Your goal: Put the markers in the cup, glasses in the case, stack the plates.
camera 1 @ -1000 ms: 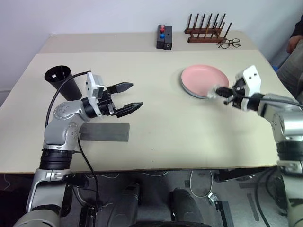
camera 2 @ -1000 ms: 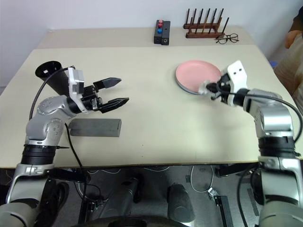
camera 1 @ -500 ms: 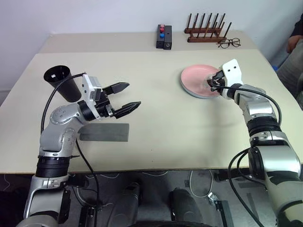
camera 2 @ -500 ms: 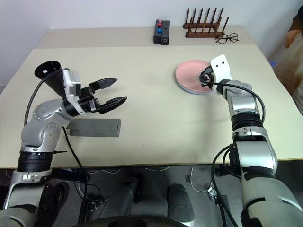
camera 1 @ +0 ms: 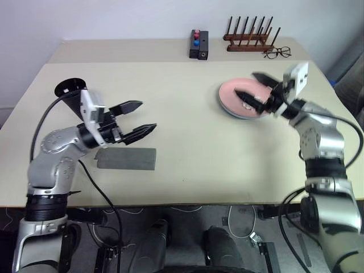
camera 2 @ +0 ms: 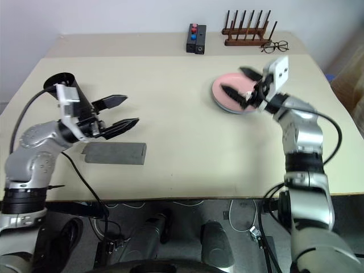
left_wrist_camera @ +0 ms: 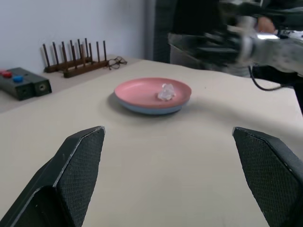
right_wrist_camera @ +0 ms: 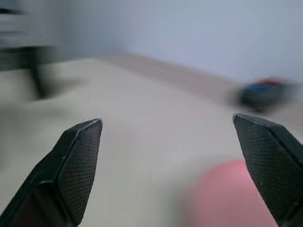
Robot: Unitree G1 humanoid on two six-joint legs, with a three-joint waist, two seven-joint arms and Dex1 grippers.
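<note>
Fingers of both grippers are standing spread wide, with nothing between them. Left gripper [camera 1: 135, 119] is hovering at the left centre of the left eye frame, its two black fingers [camera 1: 126, 106] pointing toward the right of the frame, above the table [camera 1: 187, 148] and clear of it. Right gripper [camera 1: 254, 90] is hanging at the upper right of the frame, its fingers pointing toward frame left and reaching over the plates.

Plates [camera 1: 236, 94] are sitting stacked at the upper right: the salmon pink one is lying on top, and the light blue one is showing as a thin rim beneath it in the left wrist view [left_wrist_camera: 142, 108]. A small pale crumpled object [left_wrist_camera: 166, 92] is resting on the pink plate; what it is cannot be told.

Case [camera 1: 125, 158] is lying flat at the lower left of centre, its long axis running left to right across the frame, just below the left gripper. Cup [camera 1: 74, 98] is standing at the left edge area, behind the left wrist, its open rim facing up and tilting toward the camera.

Along the far edge, at the top of the frame, a black button box [camera 1: 198, 44], a wooden peg rack [camera 1: 249, 37] and thin-rimmed spectacles [camera 1: 277, 53] are sitting in a row.
</note>
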